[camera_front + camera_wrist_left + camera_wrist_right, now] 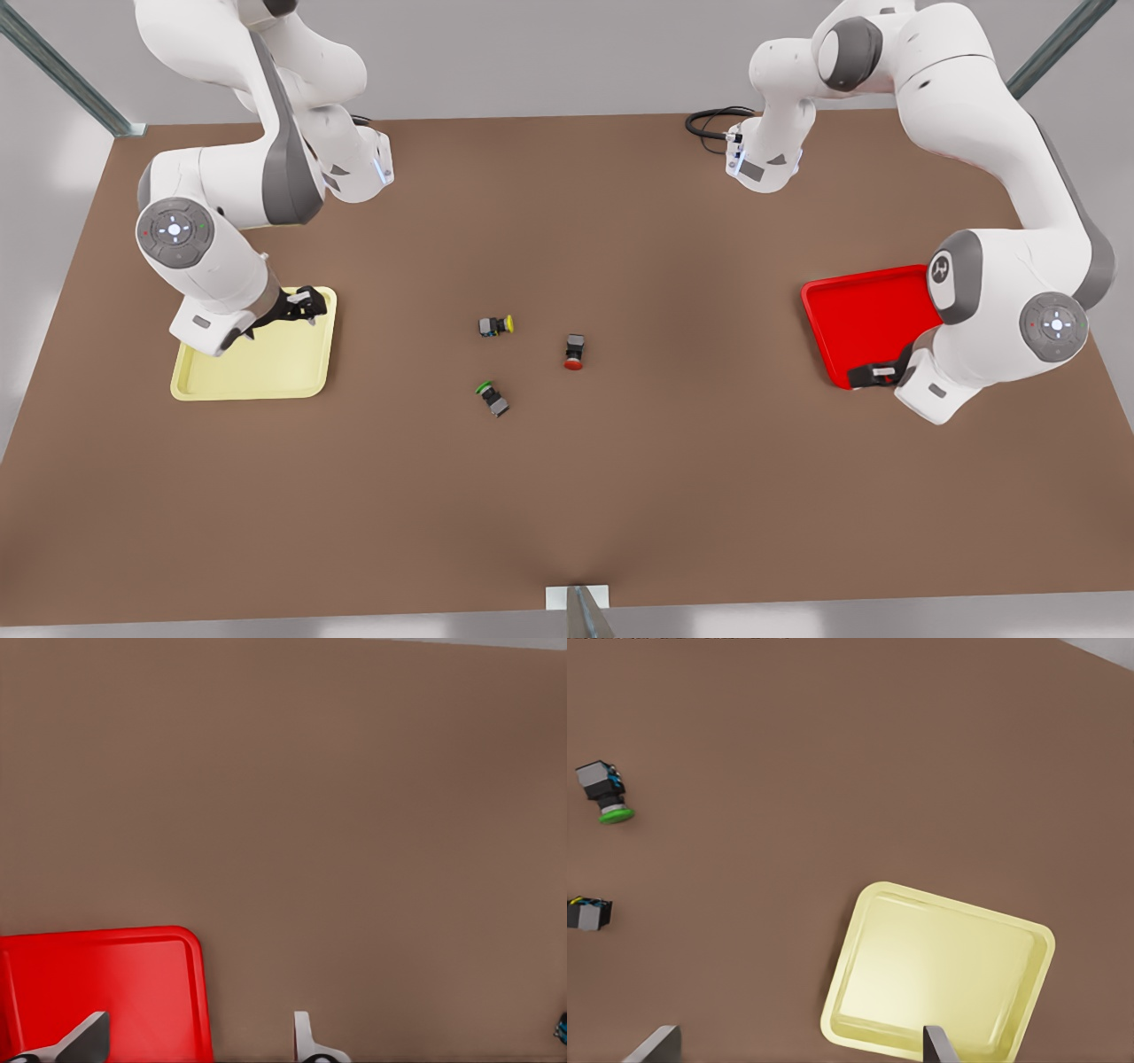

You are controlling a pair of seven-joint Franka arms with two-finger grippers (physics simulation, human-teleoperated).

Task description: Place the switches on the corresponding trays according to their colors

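Brown table (567, 496), matte, plain surface, spans nearly the whole front view. Black cable (709, 121) lies coiled in a loop at the table's far edge, toward the far corner on the front view's right. Grey metal frame struts: one (62, 71) runs diagonally down to the far corner on the front view's left. Small pale bracket (576, 596) sits at the middle of the near edge.

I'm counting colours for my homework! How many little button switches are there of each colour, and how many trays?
Yellow-capped switch: 1
Red-capped switch: 1
Green-capped switch: 1
Pale yellow tray: 1
Red tray: 1
Total: 5 things, 3 switches and 2 trays. All the switches lie on the brown table, none in a tray.
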